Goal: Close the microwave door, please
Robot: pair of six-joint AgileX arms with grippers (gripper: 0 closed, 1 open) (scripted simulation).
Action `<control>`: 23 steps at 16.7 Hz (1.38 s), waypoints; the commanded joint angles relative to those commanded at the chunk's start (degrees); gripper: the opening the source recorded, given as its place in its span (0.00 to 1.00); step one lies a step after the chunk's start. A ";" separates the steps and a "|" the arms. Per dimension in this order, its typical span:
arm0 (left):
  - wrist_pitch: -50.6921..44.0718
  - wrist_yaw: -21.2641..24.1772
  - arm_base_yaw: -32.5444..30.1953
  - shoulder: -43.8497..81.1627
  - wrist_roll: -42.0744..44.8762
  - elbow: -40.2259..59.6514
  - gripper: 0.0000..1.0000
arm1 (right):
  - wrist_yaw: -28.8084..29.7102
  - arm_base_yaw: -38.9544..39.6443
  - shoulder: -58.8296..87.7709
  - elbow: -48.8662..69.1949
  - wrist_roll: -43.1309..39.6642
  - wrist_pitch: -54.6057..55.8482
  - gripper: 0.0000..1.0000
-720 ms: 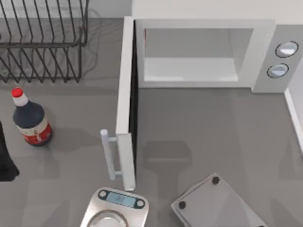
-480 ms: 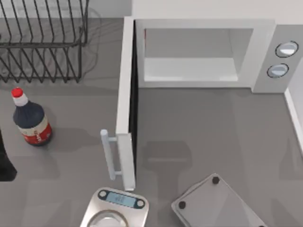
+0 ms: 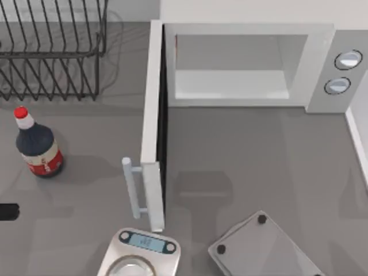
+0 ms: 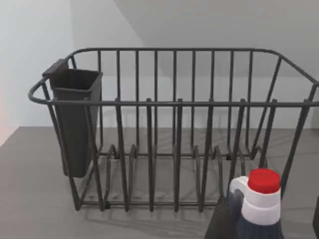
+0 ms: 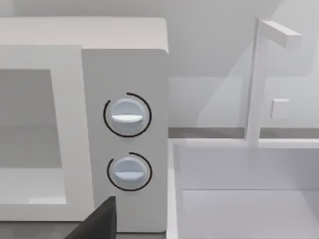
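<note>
The microwave stands at the back of the table, its pale cavity exposed and two silver knobs on its side panel. The microwave door is swung wide open and juts toward the table's front, seen edge-on, with its white bar handle on the left face. A dark bit of my left arm sits at the table's far left edge, well left of the handle. My left gripper is open and faces the dish rack. Part of my right gripper shows before the knob panel.
A black wire dish rack with a dark cup fills the back left. A dark red-capped bottle stands left of the door. A kitchen scale and a grey dotted plate lie in front. A white basin adjoins the microwave's right.
My left arm has drawn back toward the left edge, leaving just a small dark piece in the top view. The door, bottle and scale have not moved.
</note>
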 joint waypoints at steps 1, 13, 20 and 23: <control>0.00 0.00 0.00 0.00 0.00 0.00 0.10 | 0.00 0.00 0.00 0.00 0.00 0.00 1.00; 0.98 -0.97 -0.97 0.98 0.02 0.09 0.00 | 0.00 0.00 0.00 0.00 0.00 0.00 1.00; 13.67 -12.66 -12.69 14.60 0.24 0.94 0.00 | 0.00 0.00 0.00 0.00 0.00 0.00 1.00; 14.92 -13.83 -13.87 15.89 0.26 1.03 0.00 | 0.00 0.00 0.00 0.00 0.00 0.00 1.00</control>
